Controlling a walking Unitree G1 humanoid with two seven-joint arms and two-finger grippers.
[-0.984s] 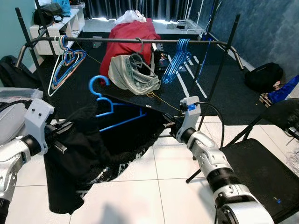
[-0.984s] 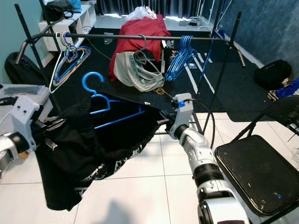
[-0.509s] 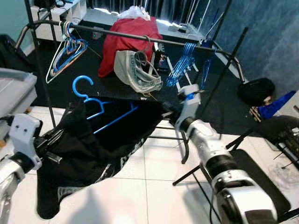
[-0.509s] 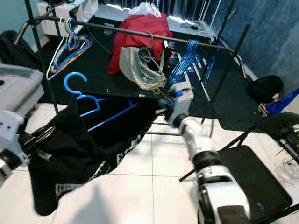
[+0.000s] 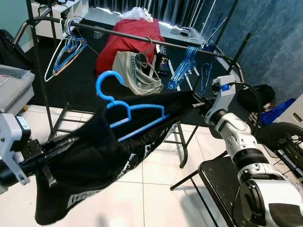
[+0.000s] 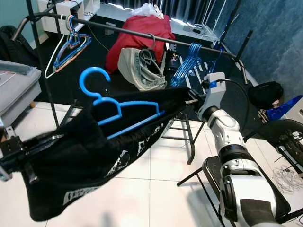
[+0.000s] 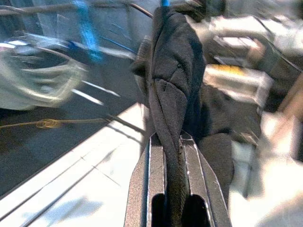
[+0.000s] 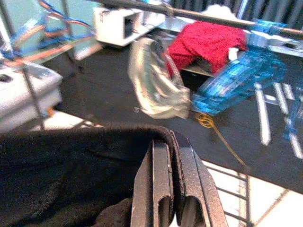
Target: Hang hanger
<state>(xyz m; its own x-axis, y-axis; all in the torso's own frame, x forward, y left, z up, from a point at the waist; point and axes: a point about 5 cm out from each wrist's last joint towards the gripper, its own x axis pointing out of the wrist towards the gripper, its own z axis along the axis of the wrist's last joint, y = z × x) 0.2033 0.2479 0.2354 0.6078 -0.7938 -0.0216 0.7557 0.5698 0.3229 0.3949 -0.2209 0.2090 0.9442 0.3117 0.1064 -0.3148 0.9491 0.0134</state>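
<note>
At the far left of the head views, the left gripper [image 5: 57, 144] has its jaws clamped on one shoulder of a black garment [image 5: 90, 165]; the left wrist view shows the cloth pinched between the two black fingers [image 7: 151, 175]. Gripped there, the fabric stays stretched rather than bunched, and its lower part sags toward the tiled floor [image 5: 156, 175]. Threaded through the garment is the blue hanger [image 5: 130, 111], its hook [image 5: 106, 85] sticking up free above the cloth, so it is left clear to catch a bar. Behind and above runs the dark rail [image 5: 142, 39] of the clothes rack, already carrying a bunch of coloured hangers [image 5: 64, 54] at its left end, a grey-green bag [image 5: 135, 71] near the middle and a cluster of blue hangers [image 5: 187, 64] further right. The blue hanger's hook sits below the rail and apart from it, so hanging is not yet done. On the right, the right gripper [image 5: 199, 100] has its jaws closed on the garment's other shoulder, as the right wrist view confirms with the fingers [image 8: 161, 184] biting the black edge. Held at both ends, the load is likely kept level for lifting toward the rail.
</note>
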